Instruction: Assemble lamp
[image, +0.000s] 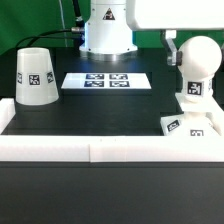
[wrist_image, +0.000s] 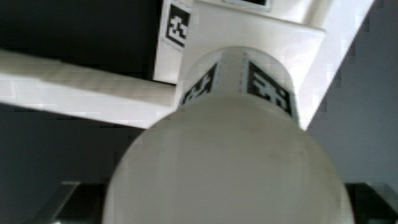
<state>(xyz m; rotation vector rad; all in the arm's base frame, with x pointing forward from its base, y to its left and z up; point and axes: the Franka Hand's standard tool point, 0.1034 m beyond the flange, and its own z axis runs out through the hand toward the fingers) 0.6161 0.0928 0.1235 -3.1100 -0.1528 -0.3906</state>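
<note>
The round-headed white bulb stands upright on the flat square base at the exterior view's right, by the white rail. My gripper comes down from above and is shut on the bulb's round head; one finger shows beside it. In the wrist view the bulb fills the middle between the dark fingers, with the base beyond its marked neck. My gripper is mostly hidden by the bulb there. The cone shade stands alone at the exterior view's left.
The marker board lies flat at the back middle before the robot's pedestal. A white border rail runs along the front of the black table and shows in the wrist view.
</note>
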